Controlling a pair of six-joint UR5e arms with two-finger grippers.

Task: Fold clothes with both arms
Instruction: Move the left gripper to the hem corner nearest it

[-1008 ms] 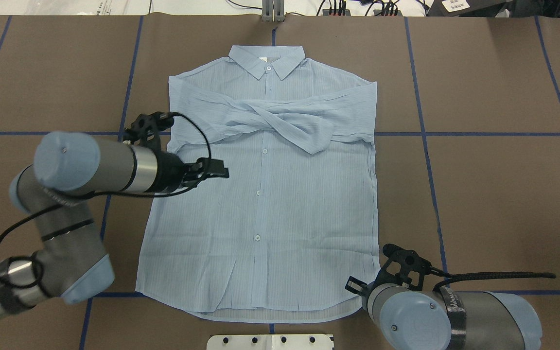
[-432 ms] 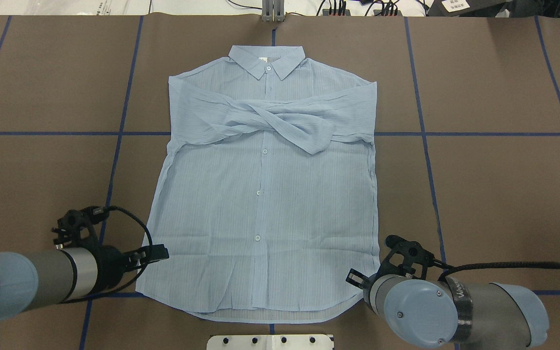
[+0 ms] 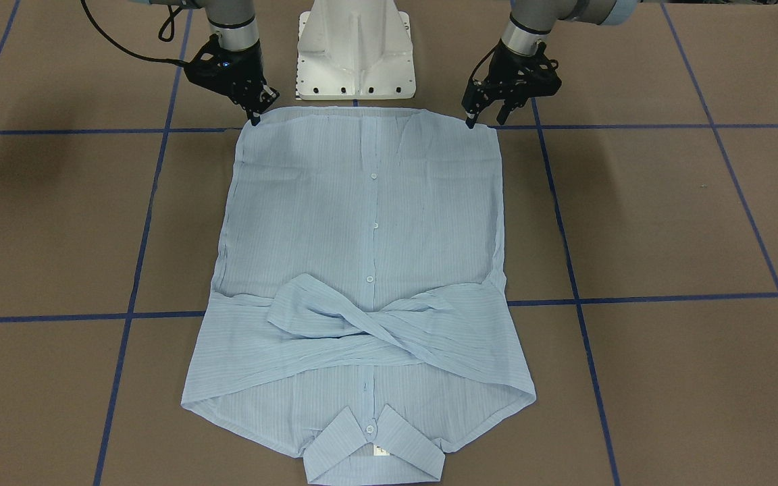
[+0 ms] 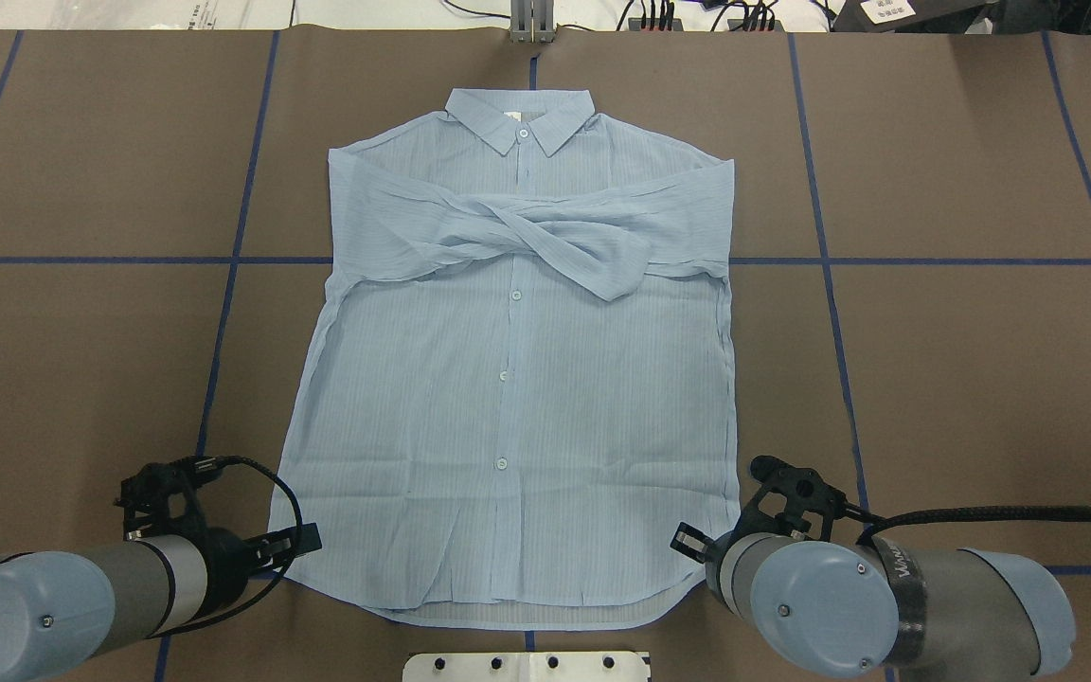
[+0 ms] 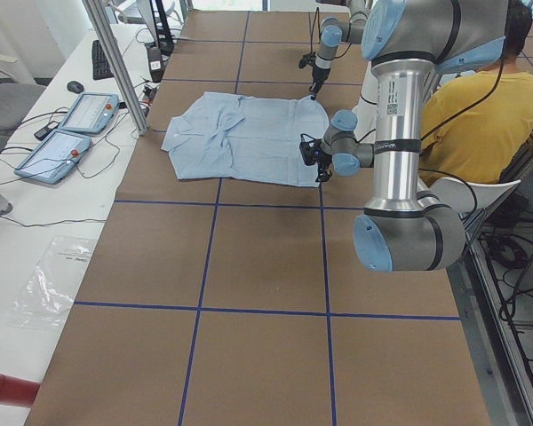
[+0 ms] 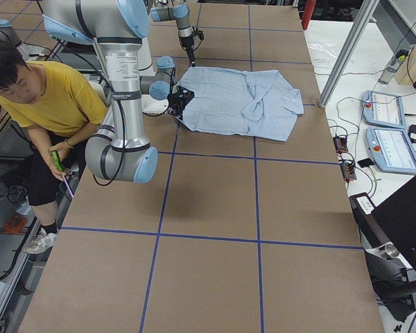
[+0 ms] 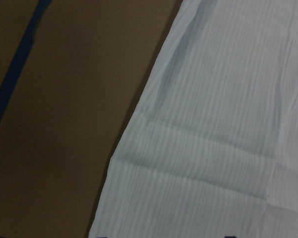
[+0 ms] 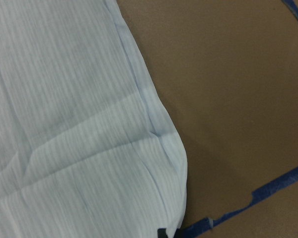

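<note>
Shirt (image 4: pixel 508 398) of thin light-blue striped cloth lies flat and buttoned, front up, on the brown table (image 4: pixel 962 379), which is crossed by blue tape lines (image 4: pixel 934 260). Its pointed collar (image 4: pixel 519 118) is at the far side from the robot, and its hem (image 4: pixel 527 616) is just in front of the white pedestal base (image 3: pixel 355 54). Both long sleeves (image 4: pixel 545 237) are folded in across the chest and overlap in a loose twist near the middle. The body of the shirt shows a few soft creases near the hem. The left gripper (image 4: pixel 307 542) is low at the hem corner on the robot's left, just at the cloth's edge. Its wrist camera shows two dark fingertips set wide apart at the bottom of the view with flat fabric between them, so the jaws are spread and hold nothing. The right gripper (image 4: pixel 688 545) is at the opposite hem corner, right by the rounded edge. Its wrist camera shows only one dark tip at the cloth's border, and its jaws are closed. In the side views a person (image 6: pixel 48 97) in a yellow top sits behind the robot.
</note>
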